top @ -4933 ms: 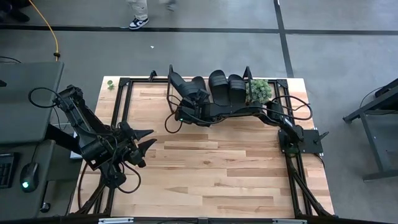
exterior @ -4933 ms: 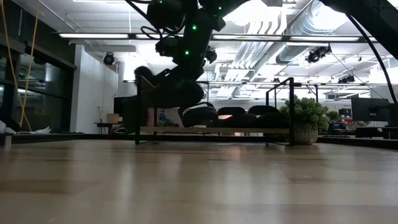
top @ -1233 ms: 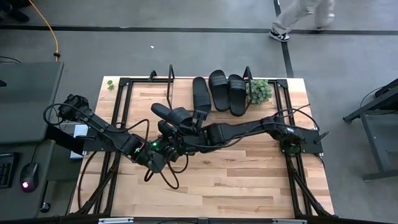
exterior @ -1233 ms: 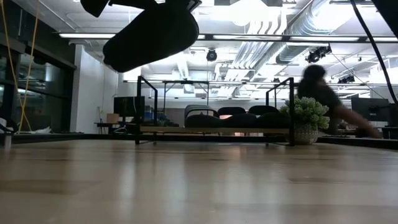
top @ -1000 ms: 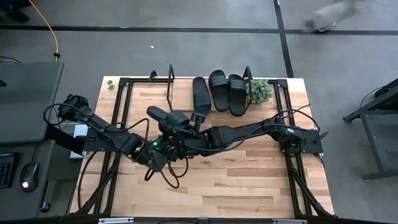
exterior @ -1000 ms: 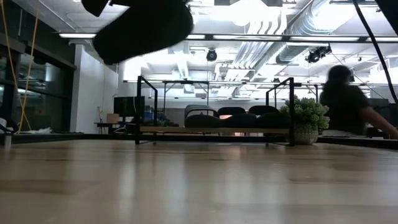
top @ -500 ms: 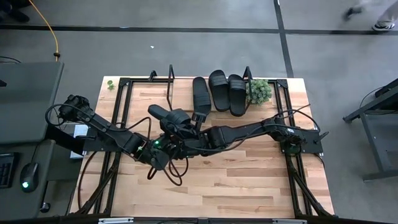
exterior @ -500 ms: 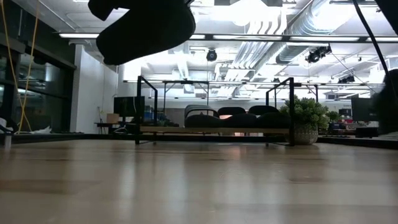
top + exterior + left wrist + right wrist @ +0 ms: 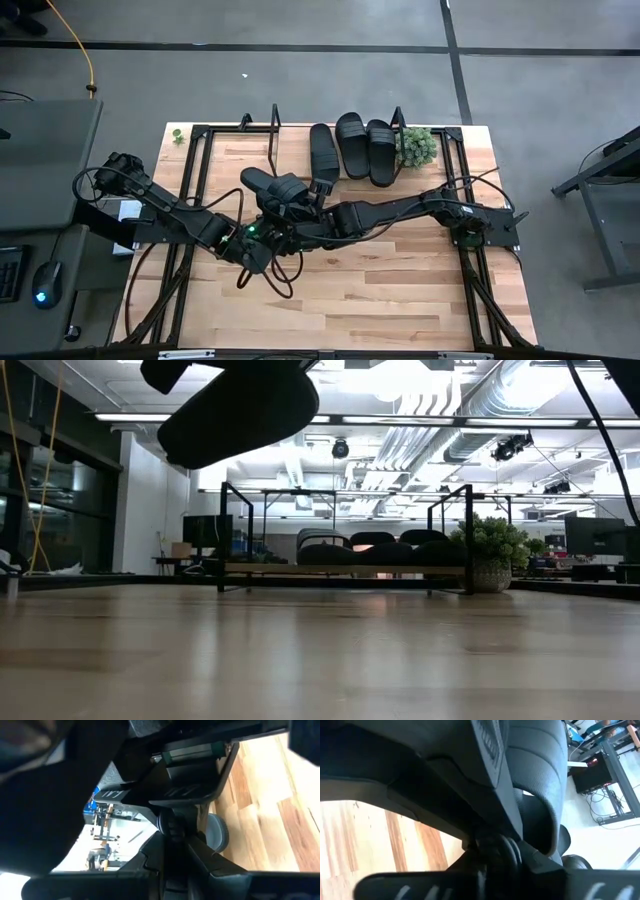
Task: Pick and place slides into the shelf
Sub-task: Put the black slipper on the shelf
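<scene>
One black slide [image 9: 272,187] hangs in the air over the middle of the table; the low view shows its sole [image 9: 240,405] from below, tilted. My right gripper [image 9: 300,207] reaches in from the table's right and is shut on it. My left gripper [image 9: 262,226] comes from the left, just on the slide's near side, fingers drawn together at it [image 9: 172,837]. Three more slides [image 9: 352,145] lie side by side on the shelf [image 9: 345,569] at the far edge. My left gripper's fingers [image 9: 200,857] meet close against the slide's dark underside [image 9: 55,805], coming from the table's near left and slanting up. Which part they have is hidden by my right gripper and the slide itself. My right gripper holds the slide beside its wide strap [image 9: 532,785], slanting down from the table's right. The place of contact is hidden by its own fingers [image 9: 492,852]. The slide is lifted clear of the table and tilted.
A small potted plant [image 9: 418,145] stands at the shelf's right end. Black rails [image 9: 200,190] frame the tabletop on the left and right. The shelf's left part [image 9: 290,140] is bare board. Wide bare wood lies on the near side of the arms.
My left gripper has moved toward the middle of the table and a little down, against the held slide. The slide has been carried from near the shelf to over the middle of the table, and raised higher. A person has walked past beyond the table's far side.
</scene>
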### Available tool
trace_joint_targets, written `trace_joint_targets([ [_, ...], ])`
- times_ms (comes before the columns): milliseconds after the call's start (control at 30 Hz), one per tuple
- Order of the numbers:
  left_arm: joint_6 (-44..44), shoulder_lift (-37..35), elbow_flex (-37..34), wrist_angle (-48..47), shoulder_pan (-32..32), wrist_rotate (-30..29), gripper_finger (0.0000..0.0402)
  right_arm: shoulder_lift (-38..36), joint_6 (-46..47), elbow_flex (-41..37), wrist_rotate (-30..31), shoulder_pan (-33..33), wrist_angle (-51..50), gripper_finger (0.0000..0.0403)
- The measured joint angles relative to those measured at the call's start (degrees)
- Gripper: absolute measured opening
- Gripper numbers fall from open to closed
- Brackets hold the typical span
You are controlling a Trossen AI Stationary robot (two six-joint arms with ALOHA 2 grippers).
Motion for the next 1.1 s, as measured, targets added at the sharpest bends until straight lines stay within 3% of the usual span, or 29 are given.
trace_joint_targets([
  [500, -0.6, 0.0, 0.0, -1.1, 0.0, -1.2, 0.0030, 0.0, -2.8, 0.1, 1.2, 0.0, 0.6, 0.0199],
  [767, -4.4, 0.0, 0.0, -6.8, 0.0, -5.0, 0.0029, -0.3, -3.1, 0.1, 3.2, 0.3, -3.1, 0.0215],
  [1100, -4.7, 0.0, 0.0, -9.4, -0.1, -5.9, 0.0029, -5.0, 7.8, 0.1, 6.2, 0.4, -18.7, 0.0216],
])
